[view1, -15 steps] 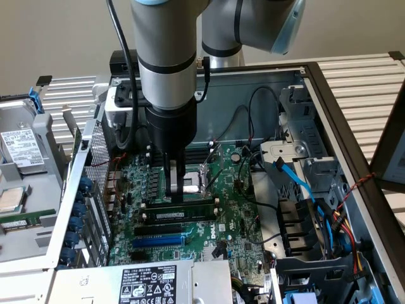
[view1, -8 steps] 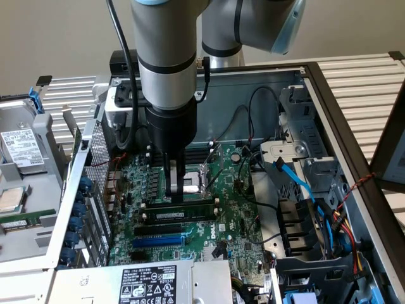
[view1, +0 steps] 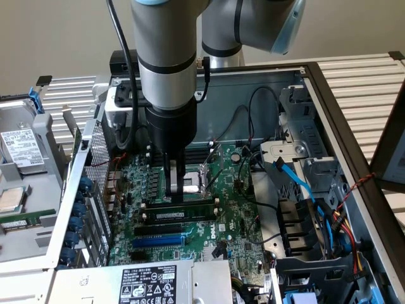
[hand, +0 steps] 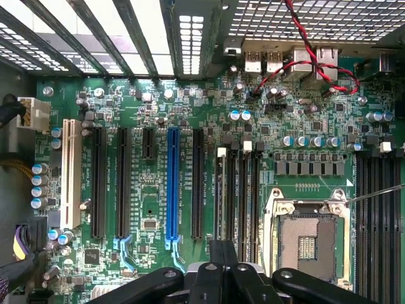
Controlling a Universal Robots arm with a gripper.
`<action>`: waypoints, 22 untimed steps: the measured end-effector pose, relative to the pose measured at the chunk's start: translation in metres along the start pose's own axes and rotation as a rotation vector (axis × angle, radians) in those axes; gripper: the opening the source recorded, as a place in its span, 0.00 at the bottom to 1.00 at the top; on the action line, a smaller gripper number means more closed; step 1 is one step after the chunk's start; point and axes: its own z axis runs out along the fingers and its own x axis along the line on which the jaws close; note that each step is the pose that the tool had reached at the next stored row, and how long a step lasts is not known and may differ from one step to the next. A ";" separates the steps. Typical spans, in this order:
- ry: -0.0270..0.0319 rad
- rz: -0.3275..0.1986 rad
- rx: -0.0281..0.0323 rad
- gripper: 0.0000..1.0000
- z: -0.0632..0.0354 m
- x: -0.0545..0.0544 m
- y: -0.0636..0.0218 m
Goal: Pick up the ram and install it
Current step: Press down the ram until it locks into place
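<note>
The ram, a green stick with a white sticker, stands on edge in a black slot of the motherboard, beside the CPU socket and parallel to the blue expansion slot. The gripper hangs directly above the ram, fingertips at its top edge; whether they are parted or clamped cannot be told. In the wrist view, the blue slot lies among black slots.
</note>
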 end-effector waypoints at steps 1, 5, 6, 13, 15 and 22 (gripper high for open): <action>0.0000 0.000 0.0000 0.11 0.0000 0.000 0.0000; -0.0008 0.037 0.0018 0.11 0.0001 0.000 -0.0001; -0.0012 0.054 0.0026 0.11 0.0001 0.000 -0.0001; -0.0042 0.191 0.0092 0.11 0.0002 0.000 0.0000; -0.0050 0.226 0.0109 0.11 0.0003 0.000 0.0000; -0.0077 0.349 0.0168 0.11 0.0005 0.000 0.0000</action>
